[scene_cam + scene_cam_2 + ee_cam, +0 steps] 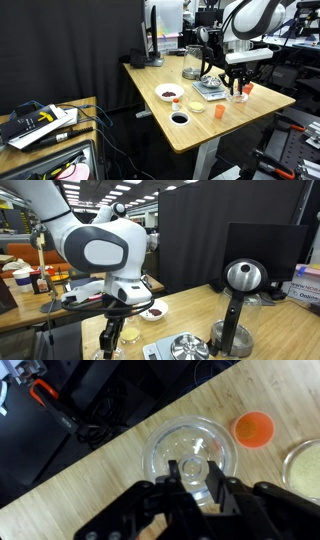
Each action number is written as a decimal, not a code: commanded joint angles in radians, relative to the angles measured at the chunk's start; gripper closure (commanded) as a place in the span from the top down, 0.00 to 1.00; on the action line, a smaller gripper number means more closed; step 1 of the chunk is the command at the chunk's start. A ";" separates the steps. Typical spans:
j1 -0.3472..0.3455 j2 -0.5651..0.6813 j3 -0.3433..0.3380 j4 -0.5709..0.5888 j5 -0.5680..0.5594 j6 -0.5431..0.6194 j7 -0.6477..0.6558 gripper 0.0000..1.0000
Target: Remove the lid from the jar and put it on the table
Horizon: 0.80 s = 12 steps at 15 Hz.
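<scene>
In the wrist view my gripper (193, 468) comes in from below and is shut on the small knob of the lid (190, 438), a clear round disc. The lid is low over the light-wood table (100, 480); I cannot tell whether it touches the wood. The jar (305, 465), squat and pale yellow, stands open at the right edge, apart from the lid. In an exterior view the gripper (238, 92) hangs near the table's far side, with the jar (197, 105) nearer the middle.
An orange cup (254, 428) stands between lid and jar; it is also in an exterior view (218, 110). A second orange cup (248, 88) is beside the gripper. A scale with a metal bowl (210, 85), a glass pitcher (192, 62) and a white bowl (170, 93) share the table.
</scene>
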 commanded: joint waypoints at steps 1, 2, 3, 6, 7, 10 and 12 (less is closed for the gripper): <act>-0.033 0.023 -0.008 -0.011 0.081 -0.002 -0.033 0.08; -0.041 0.035 -0.012 -0.010 0.103 0.001 -0.043 0.08; -0.047 0.055 -0.018 -0.005 0.118 0.014 -0.054 0.08; -0.060 0.092 -0.026 0.012 0.175 0.040 -0.130 0.08; -0.064 0.104 -0.033 0.023 0.179 0.048 -0.136 0.08; -0.068 0.146 -0.055 0.059 0.165 0.076 -0.135 0.08; -0.066 0.183 -0.071 0.086 0.151 0.083 -0.125 0.08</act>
